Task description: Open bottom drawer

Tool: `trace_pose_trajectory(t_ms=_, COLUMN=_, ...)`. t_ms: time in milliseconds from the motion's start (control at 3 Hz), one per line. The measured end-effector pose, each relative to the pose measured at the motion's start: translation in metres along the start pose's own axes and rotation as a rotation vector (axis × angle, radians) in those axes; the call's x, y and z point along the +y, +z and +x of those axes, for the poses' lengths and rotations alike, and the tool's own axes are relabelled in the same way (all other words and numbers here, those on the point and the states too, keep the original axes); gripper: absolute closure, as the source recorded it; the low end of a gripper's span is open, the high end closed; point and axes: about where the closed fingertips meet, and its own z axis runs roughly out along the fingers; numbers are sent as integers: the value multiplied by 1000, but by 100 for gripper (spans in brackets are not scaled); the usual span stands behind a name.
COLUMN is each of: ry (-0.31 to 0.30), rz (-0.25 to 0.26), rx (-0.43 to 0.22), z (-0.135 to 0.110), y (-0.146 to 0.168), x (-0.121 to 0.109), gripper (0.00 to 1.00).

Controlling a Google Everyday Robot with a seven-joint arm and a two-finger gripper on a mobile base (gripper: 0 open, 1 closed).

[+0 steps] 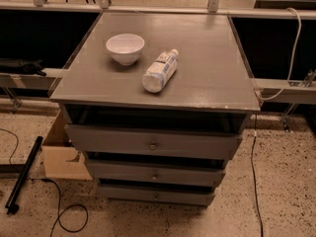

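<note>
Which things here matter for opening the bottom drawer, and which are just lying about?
For the job: bottom drawer; its knob; the tool, not in view.

Lying about: white bowl and bottle on its side, both on the cabinet top; cardboard box and black cable on the floor.

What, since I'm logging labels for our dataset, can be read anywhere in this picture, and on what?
Clear plastic bottle lying on the grey cabinet top: label print too blurred to read.
White round bowl, thin grey wooden bottom drawer, brown cardboard box: no text.
The gripper is not in view.
</note>
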Motion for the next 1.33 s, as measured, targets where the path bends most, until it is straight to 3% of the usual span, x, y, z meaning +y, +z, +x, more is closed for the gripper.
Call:
trace_pose_trajectory(t_ms=333, ry=-156, rz=1, rx=-29, z=-21, y=-14, x=-2, gripper=0)
trace_pose_trajectory(t_ms=667, ry=-357, rz=66, rx=-79, z=-64, y=-44, x=-20, gripper=0)
trace_pose_trajectory(t_ms=1000, ry=-366, rz=67, rx=-80, z=-66, y=-44, x=-21, gripper=0)
trace_pose_trajectory(t_ms=1333, ry=-428, rz=77, rx=-94, z=-80, y=-47, x=-21, gripper=0)
